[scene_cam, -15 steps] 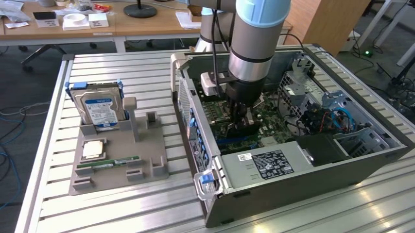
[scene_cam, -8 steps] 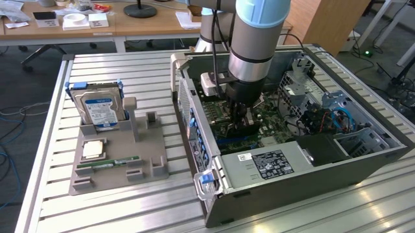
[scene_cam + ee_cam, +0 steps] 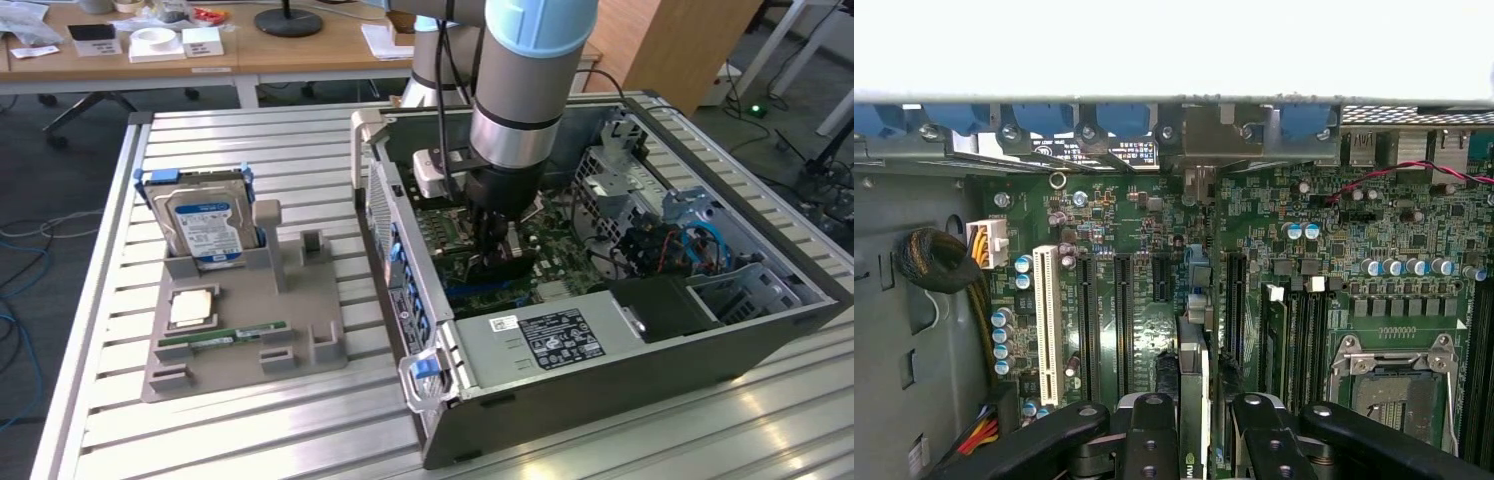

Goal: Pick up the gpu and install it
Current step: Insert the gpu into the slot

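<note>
The gpu [image 3: 1193, 375] stands edge-on between my fingers [image 3: 1150, 440], a thin card with a greenish board running toward the case's rear wall. It sits over the black expansion slots [image 3: 1122, 320] of the motherboard [image 3: 1414, 230]. Whether its edge is seated in a slot I cannot tell. My gripper [image 3: 1204, 440] is shut on the card. In the exterior view my gripper [image 3: 497, 262] reaches straight down into the open computer case [image 3: 387, 215], with the dark gpu [image 3: 505, 268] at its tip just above the motherboard.
On the exterior view's left, a grey holder [image 3: 307, 345] carries a blue-labelled hard drive [image 3: 207, 225], a processor chip [image 3: 191, 307] and a green RAM stick [image 3: 220, 337]. Inside the case are the power supply [image 3: 561, 340], drive cage [image 3: 627, 180], cables [image 3: 939, 265] and processor socket [image 3: 1399, 375].
</note>
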